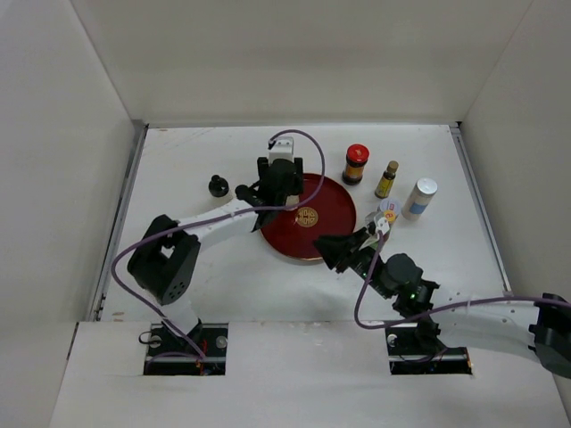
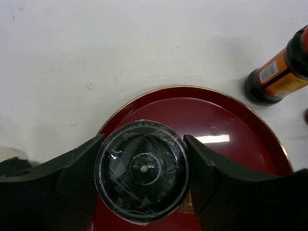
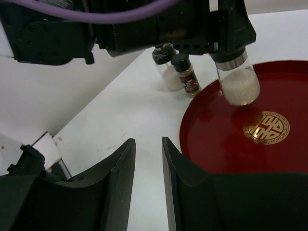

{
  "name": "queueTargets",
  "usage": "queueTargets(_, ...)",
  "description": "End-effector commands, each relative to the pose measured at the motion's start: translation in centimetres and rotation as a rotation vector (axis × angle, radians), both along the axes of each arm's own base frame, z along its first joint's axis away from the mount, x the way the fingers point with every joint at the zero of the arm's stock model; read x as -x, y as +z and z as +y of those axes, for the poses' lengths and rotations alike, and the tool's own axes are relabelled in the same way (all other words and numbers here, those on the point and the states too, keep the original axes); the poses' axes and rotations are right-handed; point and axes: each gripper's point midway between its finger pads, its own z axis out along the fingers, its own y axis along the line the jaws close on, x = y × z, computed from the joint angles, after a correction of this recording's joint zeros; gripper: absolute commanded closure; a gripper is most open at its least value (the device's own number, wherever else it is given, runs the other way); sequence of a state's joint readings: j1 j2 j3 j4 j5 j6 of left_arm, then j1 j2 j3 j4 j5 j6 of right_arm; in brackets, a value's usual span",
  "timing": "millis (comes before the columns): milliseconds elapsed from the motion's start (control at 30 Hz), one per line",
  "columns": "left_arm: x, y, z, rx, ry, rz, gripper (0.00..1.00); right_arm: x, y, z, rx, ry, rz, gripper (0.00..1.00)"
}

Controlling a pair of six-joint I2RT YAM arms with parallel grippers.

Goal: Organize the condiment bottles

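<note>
Left hand [image 2: 143, 169] clamps the shaker [image 3: 237, 83] (right hand [image 3: 148, 144] ajar, empty).

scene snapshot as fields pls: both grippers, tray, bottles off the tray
left gripper: shut on shaker, which has a silver cap and white contents
shaker position: over the tray's far-left part; contact with the tray cannot be told
right gripper: open, empty, near the tray's near-right rim
tray: round, red, gold emblem at centre
right of tray, on table: red-lidded jar, yellow-capped bottle, white bottle
left of tray: black-capped bottle
</note>
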State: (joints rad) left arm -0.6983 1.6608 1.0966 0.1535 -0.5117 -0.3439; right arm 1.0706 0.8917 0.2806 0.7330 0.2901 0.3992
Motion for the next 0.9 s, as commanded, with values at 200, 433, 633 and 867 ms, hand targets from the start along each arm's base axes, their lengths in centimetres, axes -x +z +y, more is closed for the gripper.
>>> queueTargets(200, -5.0, 4.6, -2.9, 0.111, -0.009, -0.165, 0.68, -0.8, 0.7, -0.2, -0.04, -0.024, 0.011, 0.63)
queueTargets(433, -6.0, 2.0, -2.4, 0.059, 0.025, -0.146, 0.51, -0.7, 0.6, -0.1, -0.045, -0.014, 0.013, 0.62)
queueTargets(633, -5.0, 3.9, -2.3, 0.063, 0.024, -0.176, 0.24, -0.8, 0.5, -0.1, -0.043, -0.013, 0.013, 0.61)
queueTargets(867, -0.8, 9.5, 2.1, 0.143, 0.068, -0.255, 0.21, -0.6, 0.5, 0.1, -0.045, -0.001, 0.017, 0.59)
